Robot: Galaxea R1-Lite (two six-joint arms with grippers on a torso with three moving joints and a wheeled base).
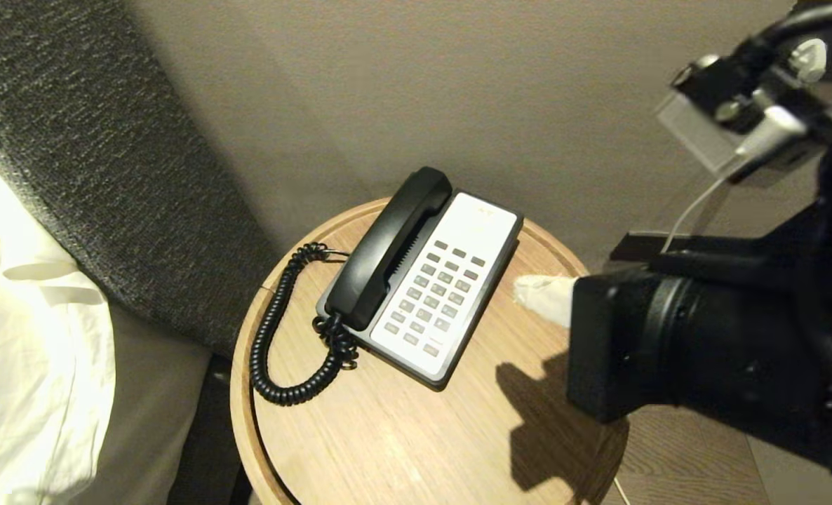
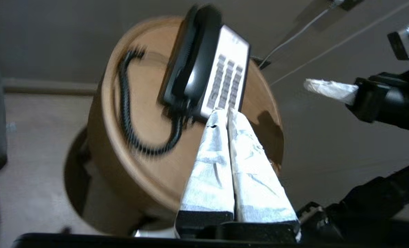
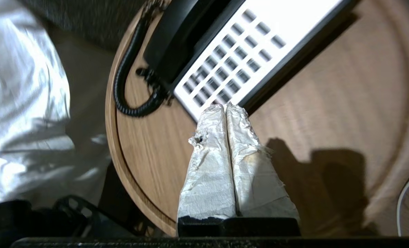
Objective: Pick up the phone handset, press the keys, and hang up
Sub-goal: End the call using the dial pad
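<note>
phone handset [image 1: 390, 247] lay seated in its cradle on the phone base [image 1: 482, 308], along the base's left side, untouched. coiled cord [image 1: 273, 337] ran from the handset's near end, looped out toward the left edge of the round wooden table [image 1: 402, 435] & curled back up to the far-left rim. base sat diagonal on the far half of the table, far end near the back edge by the wall [image 1: 458, 84]. keys [image 1: 438, 293], grey, in rows on the white faceplate, right of the handset.

right gripper [image 1: 537, 294] came in from the table's right edge, tape-wrapped tips hovering just right of the base, apart from it, not on any key. in right wrist view its fingers [image 3: 211, 151] were pressed together, nothing btwn them, tips lined up w/ the near corner of the keypad; its shadow fell on bare wood near the right edge.

left gripper [image 2: 225, 115] not seen from the head cam; its own wrist cam showed it off the table, looking at the table from the near side, wrapped fingers [image 2: 249, 162] clenched flat against each other, empty. right arm visible across from it.

white bedding [image 1: 30, 337] & dark textured headboard [image 1: 100, 154] stood left of the table. a white cable [image 1: 696, 203] hung by the wall at right.
</note>
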